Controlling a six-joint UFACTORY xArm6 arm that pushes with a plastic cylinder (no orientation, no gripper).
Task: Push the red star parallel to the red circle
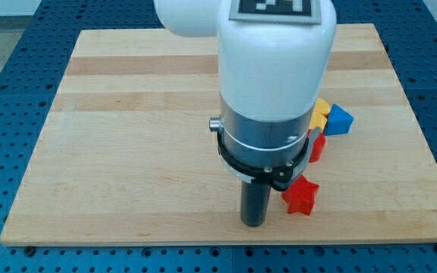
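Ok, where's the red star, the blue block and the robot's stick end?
red star [300,196]: camera view, middle of its top face.
blue block [340,120]: camera view, its top face.
my tip [253,223]: camera view, the rod's very bottom end, just left of the red star.

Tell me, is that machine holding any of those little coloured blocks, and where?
Nothing is held. My tip only pushes; it stands on the wooden board just to the view's left of the red star block, contact unclear.

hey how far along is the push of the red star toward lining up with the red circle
Done: my tip has reached the red star, sitting just to its left near the board's bottom edge. In hand: the push itself; contact isn't clear. Left: lining it up with the other red block, mostly hidden behind the arm, beside the yellow block and blue block.
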